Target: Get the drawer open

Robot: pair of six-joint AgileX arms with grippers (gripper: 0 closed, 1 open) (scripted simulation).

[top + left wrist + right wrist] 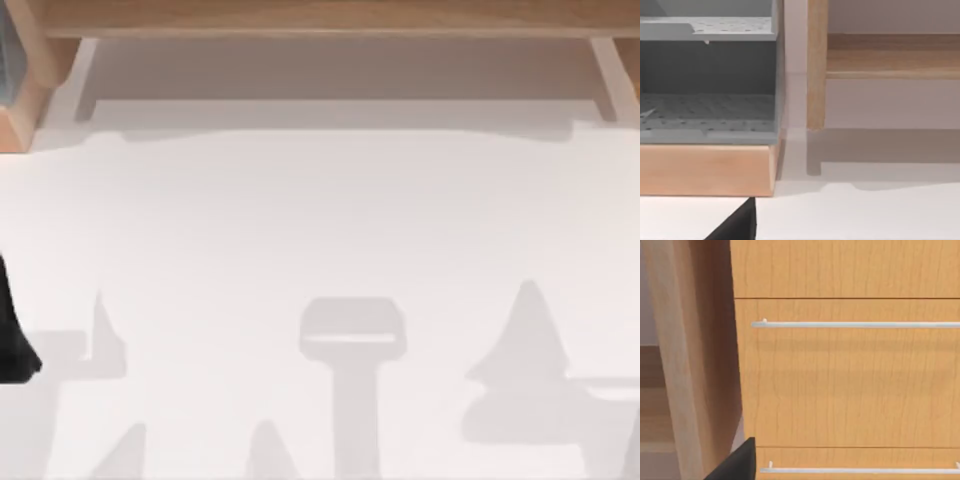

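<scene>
In the right wrist view a wooden drawer (850,385) faces the camera, with a silver bar handle (855,325) running across its upper part. Its front lies flush with the panel above and with a second drawer front below, which has its own bar handle (860,470). A black part of my right gripper (737,462) shows short of the drawer, near the cabinet's side edge and touching nothing. A dark part of my left arm (12,340) sits at the table's left edge, and a black part of the left gripper (737,225) hangs over the white table.
A wooden shelf (320,20) runs along the table's far edge on wooden legs. The left wrist view shows a grey cabinet with perforated shelves (707,107) on a wooden base (705,170), beside a wooden post (816,65). The white table top (320,230) carries only arm shadows.
</scene>
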